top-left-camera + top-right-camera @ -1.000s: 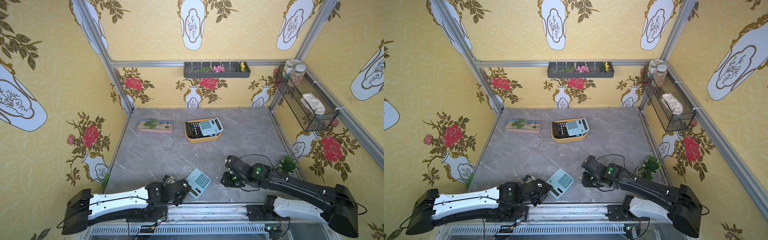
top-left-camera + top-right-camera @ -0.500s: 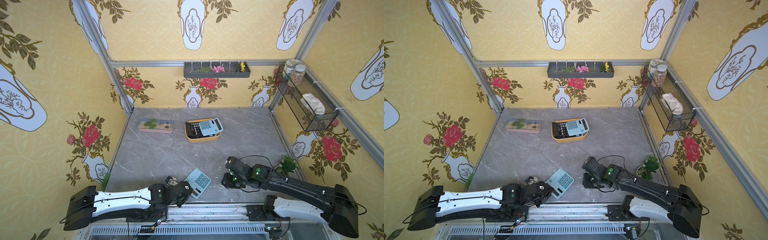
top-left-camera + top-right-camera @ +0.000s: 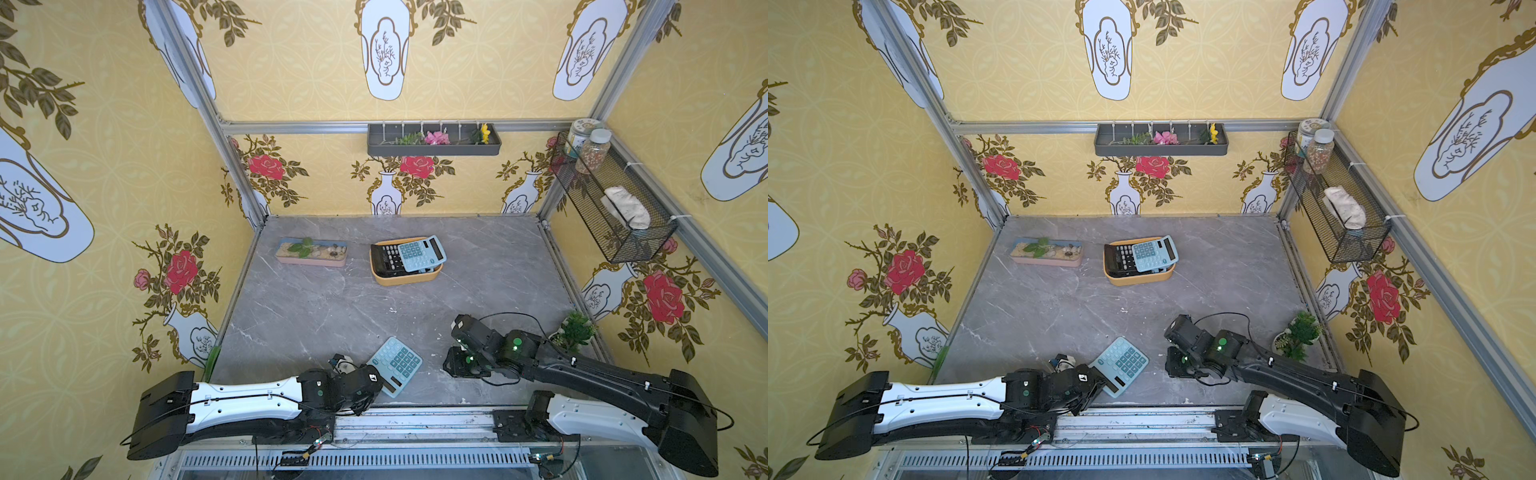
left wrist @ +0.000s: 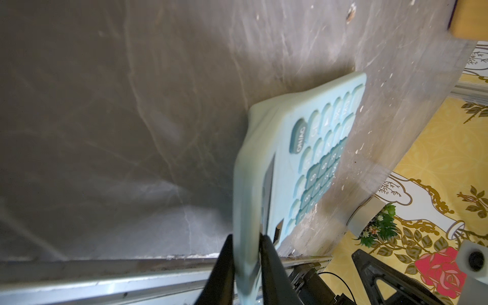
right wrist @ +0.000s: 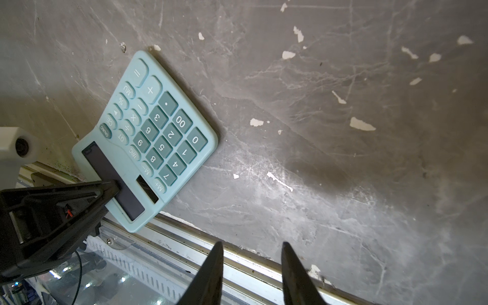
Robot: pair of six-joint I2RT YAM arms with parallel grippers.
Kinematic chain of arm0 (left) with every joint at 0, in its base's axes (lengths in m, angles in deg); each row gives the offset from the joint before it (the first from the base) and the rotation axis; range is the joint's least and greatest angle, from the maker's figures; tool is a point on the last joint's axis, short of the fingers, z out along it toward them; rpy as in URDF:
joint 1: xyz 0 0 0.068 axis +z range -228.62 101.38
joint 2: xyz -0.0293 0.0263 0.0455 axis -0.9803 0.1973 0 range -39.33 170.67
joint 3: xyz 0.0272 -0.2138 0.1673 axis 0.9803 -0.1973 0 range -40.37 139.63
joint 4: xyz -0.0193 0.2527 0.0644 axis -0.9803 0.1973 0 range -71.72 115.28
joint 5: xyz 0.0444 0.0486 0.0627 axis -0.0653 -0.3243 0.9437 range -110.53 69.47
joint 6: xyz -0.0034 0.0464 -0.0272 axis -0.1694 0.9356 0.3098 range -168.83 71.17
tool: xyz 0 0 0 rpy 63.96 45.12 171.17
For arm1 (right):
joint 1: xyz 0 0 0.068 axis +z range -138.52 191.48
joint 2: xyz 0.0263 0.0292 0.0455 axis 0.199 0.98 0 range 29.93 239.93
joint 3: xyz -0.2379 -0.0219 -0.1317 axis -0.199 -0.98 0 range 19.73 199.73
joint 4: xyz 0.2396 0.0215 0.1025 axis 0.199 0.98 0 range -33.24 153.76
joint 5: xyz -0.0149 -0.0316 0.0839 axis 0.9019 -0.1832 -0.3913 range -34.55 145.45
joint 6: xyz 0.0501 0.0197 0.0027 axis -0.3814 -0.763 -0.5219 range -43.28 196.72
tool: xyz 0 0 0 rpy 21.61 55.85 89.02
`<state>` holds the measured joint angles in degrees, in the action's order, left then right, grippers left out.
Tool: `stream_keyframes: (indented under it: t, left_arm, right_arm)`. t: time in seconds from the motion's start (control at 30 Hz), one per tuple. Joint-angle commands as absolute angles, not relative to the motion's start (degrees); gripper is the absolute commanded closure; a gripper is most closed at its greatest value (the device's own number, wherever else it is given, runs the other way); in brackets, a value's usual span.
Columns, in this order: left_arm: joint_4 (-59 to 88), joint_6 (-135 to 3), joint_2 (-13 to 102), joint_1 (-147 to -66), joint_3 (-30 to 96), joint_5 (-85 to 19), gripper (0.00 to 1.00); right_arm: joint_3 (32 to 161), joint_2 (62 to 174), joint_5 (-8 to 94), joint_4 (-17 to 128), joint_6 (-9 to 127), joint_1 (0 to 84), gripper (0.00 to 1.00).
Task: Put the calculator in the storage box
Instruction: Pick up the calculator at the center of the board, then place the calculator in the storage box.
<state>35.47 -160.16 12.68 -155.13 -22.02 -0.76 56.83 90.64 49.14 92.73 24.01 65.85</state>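
Note:
A light blue calculator [image 3: 397, 365] [image 3: 1121, 365] lies near the table's front edge, its display end toward the rail. My left gripper [image 3: 381, 383] [image 4: 247, 237] is shut on that display end, one finger above and one below; the right wrist view shows the upper finger [image 5: 105, 188] on the calculator [image 5: 148, 137]. My right gripper [image 3: 455, 365] [image 5: 250, 247] stands open and empty a little to the right of it. The yellow-orange storage box [image 3: 405, 279] [image 3: 1138, 279] sits mid-table toward the back, holding a black calculator [image 3: 384, 259] and another blue calculator [image 3: 419, 253].
A pink-and-blue planter tray [image 3: 311, 261] sits at the back left. A small potted plant [image 3: 575, 330] stands by the right wall beside my right arm. A wire basket [image 3: 615, 208] hangs on the right wall, a dark tray [image 3: 434, 148] on the back wall. The metal rail [image 5: 184, 237] borders the front edge.
My left gripper has narrowed and closed on the calculator's display end, and the left arm has shifted a little. The right arm has stayed put.

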Motion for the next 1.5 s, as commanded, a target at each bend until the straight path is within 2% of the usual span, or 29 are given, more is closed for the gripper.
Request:
stream_keyframes:
  t: [0.0, 0.2, 0.37, 0.47, 0.57, 0.83, 0.97, 1.07, 1.27, 1.47]
  left_arm:
    - [36.59, -162.41, 12.23, -155.17, -22.50, -0.07, 0.84]
    - [44.99, -158.67, 9.29, -155.17, -17.77, 1.92, 0.90]
    - [52.14, -151.18, 2.66, -154.38, -14.34, 4.22, 0.89]
    - [56.43, -142.75, -0.28, -150.22, -11.78, 0.88, 0.87]
    - [60.75, -128.96, 0.21, -142.77, -6.78, -5.58, 0.87]
    - [69.60, -86.68, 21.55, -116.93, 19.69, -27.46, 0.83]
    - [70.58, -74.13, 32.19, -105.40, 31.27, -37.30, 0.84]
    - [69.43, -70.61, 40.60, -98.93, 38.73, -43.72, 0.84]
    - [66.89, -69.68, 57.67, -94.50, 53.56, -52.85, 0.85]
    - [64.48, -73.75, 68.95, -93.44, 64.39, -53.94, 0.86]
  right_arm:
    - [56.56, 90.41, 49.30, 92.05, 23.35, 65.91, 0.62]
    - [56.56, 90.24, 49.39, 92.31, 23.42, 65.94, 0.62]
    - [56.64, 90.31, 49.46, 92.14, 23.71, 65.74, 0.62]
    - [56.64, 90.75, 49.14, 91.89, 24.02, 65.52, 0.63]
    - [56.94, 91.46, 48.70, 91.73, 24.73, 65.05, 0.62]
    - [58.25, 94.34, 46.94, 90.47, 26.90, 63.54, 0.62]
    - [58.70, 93.90, 46.77, 91.02, 27.59, 62.81, 0.62]
    - [58.16, 93.72, 46.07, 90.38, 27.84, 61.99, 0.62]
    - [57.28, 94.09, 44.46, 89.27, 28.64, 60.38, 0.63]
    - [55.76, 94.09, 43.08, 87.28, 28.30, 59.35, 0.63]
